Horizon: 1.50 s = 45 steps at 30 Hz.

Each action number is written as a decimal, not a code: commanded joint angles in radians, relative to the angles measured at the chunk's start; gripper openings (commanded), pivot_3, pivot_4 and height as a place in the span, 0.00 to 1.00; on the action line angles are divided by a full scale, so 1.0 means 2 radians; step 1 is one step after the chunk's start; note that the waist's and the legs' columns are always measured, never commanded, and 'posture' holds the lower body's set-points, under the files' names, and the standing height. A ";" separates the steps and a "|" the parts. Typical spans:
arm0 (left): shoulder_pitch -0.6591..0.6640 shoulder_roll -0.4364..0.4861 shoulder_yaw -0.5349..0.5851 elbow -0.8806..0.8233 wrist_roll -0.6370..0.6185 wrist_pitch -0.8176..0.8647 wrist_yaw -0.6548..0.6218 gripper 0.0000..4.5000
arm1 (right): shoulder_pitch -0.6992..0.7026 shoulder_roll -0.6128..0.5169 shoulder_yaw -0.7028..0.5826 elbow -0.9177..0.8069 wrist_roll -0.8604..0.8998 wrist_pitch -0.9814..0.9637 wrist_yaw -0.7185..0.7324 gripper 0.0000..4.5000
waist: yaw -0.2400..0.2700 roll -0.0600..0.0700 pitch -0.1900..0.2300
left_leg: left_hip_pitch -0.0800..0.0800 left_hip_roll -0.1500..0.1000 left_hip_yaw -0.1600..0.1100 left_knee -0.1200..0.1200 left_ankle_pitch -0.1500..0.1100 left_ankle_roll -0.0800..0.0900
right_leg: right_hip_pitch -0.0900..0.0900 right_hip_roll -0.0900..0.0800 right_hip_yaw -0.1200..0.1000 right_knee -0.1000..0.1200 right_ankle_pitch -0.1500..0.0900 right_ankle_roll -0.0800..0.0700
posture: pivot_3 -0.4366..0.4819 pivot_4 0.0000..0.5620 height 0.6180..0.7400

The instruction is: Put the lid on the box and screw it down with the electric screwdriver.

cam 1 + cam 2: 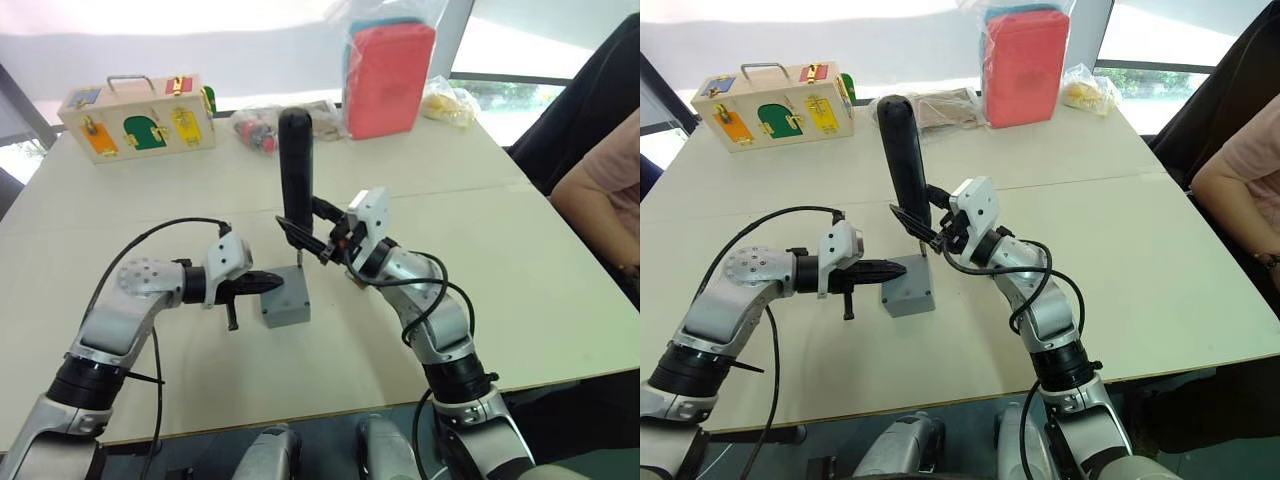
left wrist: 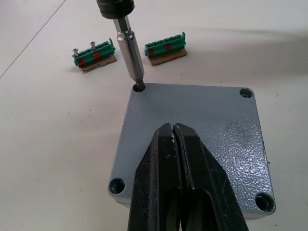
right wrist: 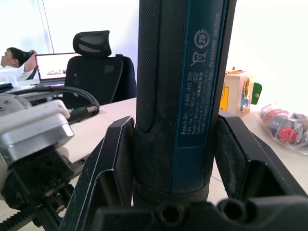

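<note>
Grey lid [image 2: 192, 130] is sitting on the box [image 1: 287, 308] mid-bench. My left gripper [image 2: 175, 144] is pinched shut, tips pressing on the lid. My right gripper [image 3: 175, 159] is clamped around the screwdriver [image 1: 296, 165], standing upright, bit down in the lid's far corner hole.

1 lid [image 2: 192, 120], 1 screwdriver [image 1: 295, 165], 2 green terminal blocks [image 2: 95, 52], 1 wooden box [image 1: 138, 118], 2 pincers [image 1: 262, 282].
</note>
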State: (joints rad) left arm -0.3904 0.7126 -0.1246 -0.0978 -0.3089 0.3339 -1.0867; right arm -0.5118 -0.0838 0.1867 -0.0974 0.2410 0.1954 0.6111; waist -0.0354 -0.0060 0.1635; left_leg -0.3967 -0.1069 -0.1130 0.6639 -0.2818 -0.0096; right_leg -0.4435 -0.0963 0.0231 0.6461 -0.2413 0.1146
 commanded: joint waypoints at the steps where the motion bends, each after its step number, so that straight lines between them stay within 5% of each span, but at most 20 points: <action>1: 0.004 0.002 -0.005 0.000 0.009 0.004 0.001 0.00 | -0.009 0.006 0.001 -0.010 0.001 -0.027 0.001 0.42 | 0.000 0.000 0.000 | 0.000 0.000 0.000 0.000 0.000 0.000 | 0.000 0.000 0.000 0.000 0.000 0.000 | 0.48 0.27 1.00; 45: 0.016 -0.001 -0.019 -0.009 0.021 0.014 0.004 0.00 | 0.042 -0.030 0.045 0.052 -0.049 0.030 -0.031 0.42 | 0.011 0.001 -0.013 | 0.014 0.000 0.000 -0.007 -0.003 0.004 | 0.012 0.000 0.000 -0.007 0.000 0.000 | 0.48 0.27 1.00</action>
State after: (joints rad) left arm -0.3612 0.7081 -0.1493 -0.1194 -0.2772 0.3607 -1.0725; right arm -0.4772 -0.1176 0.2499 -0.0622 0.1774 0.1888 0.5462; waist -0.0132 -0.0041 0.1369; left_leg -0.3693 -0.1064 -0.1139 0.6489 -0.2870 -0.0012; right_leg -0.4203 -0.0961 0.0228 0.6315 -0.2422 0.1152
